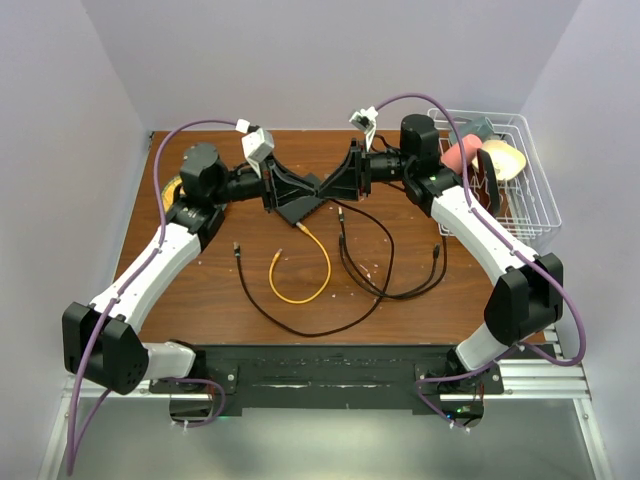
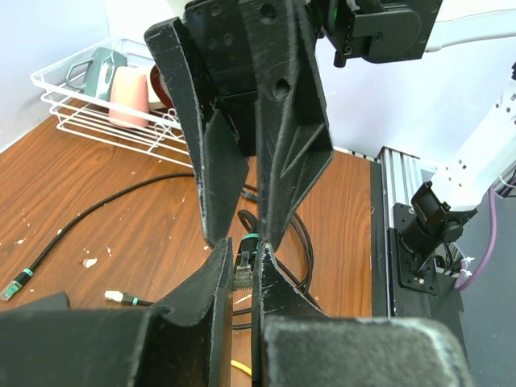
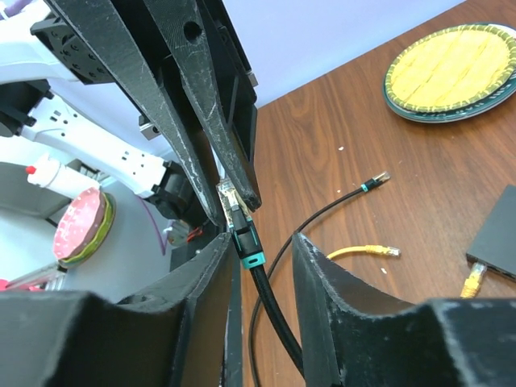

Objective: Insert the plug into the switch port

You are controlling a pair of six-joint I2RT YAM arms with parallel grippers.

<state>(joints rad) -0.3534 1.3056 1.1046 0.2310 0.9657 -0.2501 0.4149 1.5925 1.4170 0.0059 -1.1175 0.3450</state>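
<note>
The plug (image 2: 244,264) is in the air above the middle of the table (image 1: 200,300), close to the far edge, where the two arms meet tip to tip. The left tool (image 2: 243,254) is clamped on the plug body, with both fingers pressed on its sides. The right tool (image 3: 264,238) has its jaws apart. The black cable (image 3: 266,306) with its teal boot runs between them and touches only one finger, with a gap to the other.

The long axis of the plug lies along the line between the two tools. Its nose points toward the left arm and its cable trails back toward the right arm.

The switch (image 1: 300,212) lies flat on the table, just below the meeting point and slightly toward the near edge. A yellow cable (image 1: 326,265) ends at the side of the switch that faces the near edge. I judge that the row of sockets is on that side. The switch port itself is too small to make out.

The left arm holds the plug, so it is the nearer one. In my judgement the nose must be turned and lowered toward that near-facing side.
</note>
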